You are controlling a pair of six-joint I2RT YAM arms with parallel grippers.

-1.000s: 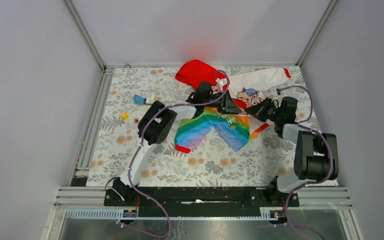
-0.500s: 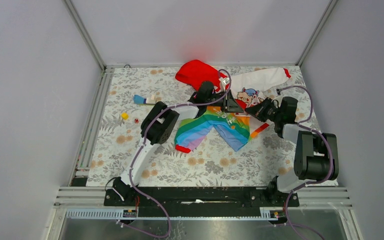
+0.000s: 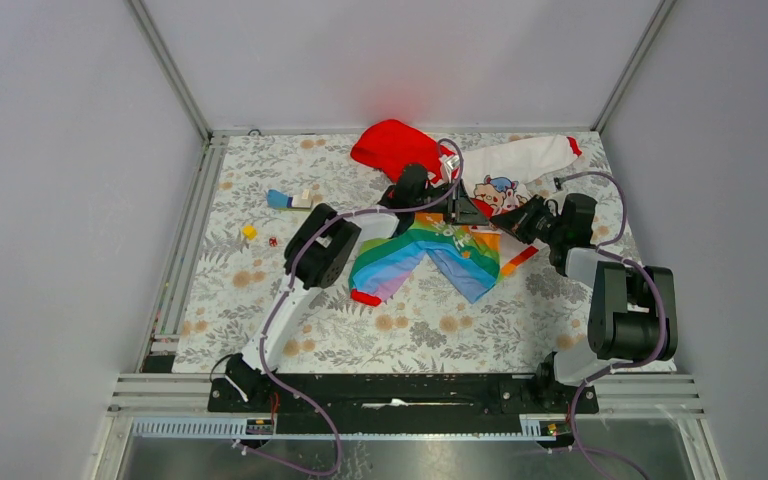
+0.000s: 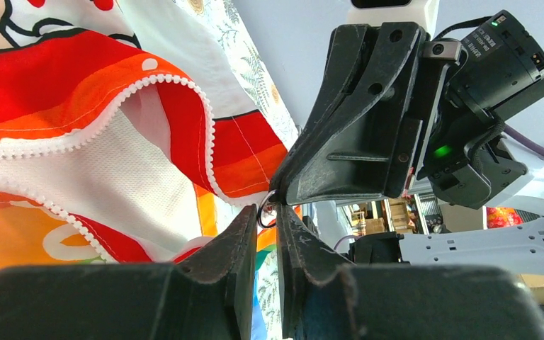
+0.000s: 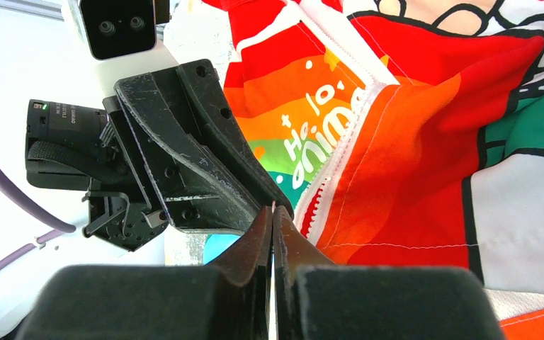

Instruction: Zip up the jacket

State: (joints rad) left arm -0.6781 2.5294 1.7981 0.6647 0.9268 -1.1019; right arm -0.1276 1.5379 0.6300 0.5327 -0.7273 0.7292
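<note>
On the flower-patterned bench [image 3: 260,300], both arms reach away from their bases at the near edge toward the jacket [image 3: 430,250], which lies open on the far half, right of centre. Nearest is a red cuff [image 3: 365,297] at the end of a striped sleeve, then the rainbow body with its two front panels spread apart.

Just beyond the stripes the two claws meet tip to tip over the open front. The left claw [image 4: 265,219] is closed to a narrow slit, with a small metal ring [image 4: 265,211] caught in it. The right claw [image 5: 273,212] faces it with its fingers pressed fully together right beside the white zip teeth [image 5: 340,152] and the orange panel with white lettering [image 5: 312,142]. Whether cloth is pinched between them is not clear from any view.

Behind the claws is the cartoon animal print [image 3: 495,192], then a white sleeve [image 3: 520,158] running to the far right, and the red hood [image 3: 392,145] at the far edge. Well to the left lie a blue piece [image 3: 280,198] and a yellow block [image 3: 249,232].
</note>
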